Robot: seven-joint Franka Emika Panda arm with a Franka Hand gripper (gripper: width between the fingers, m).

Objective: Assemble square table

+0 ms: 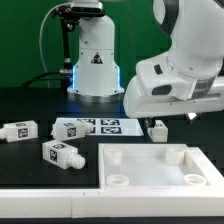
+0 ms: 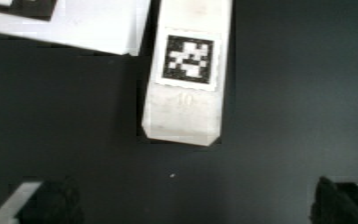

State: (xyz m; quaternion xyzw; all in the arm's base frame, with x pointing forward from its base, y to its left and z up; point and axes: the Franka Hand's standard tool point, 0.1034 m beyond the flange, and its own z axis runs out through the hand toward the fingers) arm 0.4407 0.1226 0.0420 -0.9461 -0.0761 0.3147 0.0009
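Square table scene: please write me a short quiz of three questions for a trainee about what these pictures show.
1. True or false: the gripper is shut on the leg seen in the wrist view.
2. How many legs lie on the exterior view's left of the marker board? A) one B) three C) five
3. Fill in: the number of legs standing in the sockets of the square top is ___.
Key: 1 false; 2 B; 3 zero.

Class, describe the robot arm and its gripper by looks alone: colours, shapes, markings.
The arm is a glossy white, rounded shell with dark grey at a joint, ending in a broad white boxy block. The gripper has dark, almost black, blocky fingers. No markings or cables show on them.
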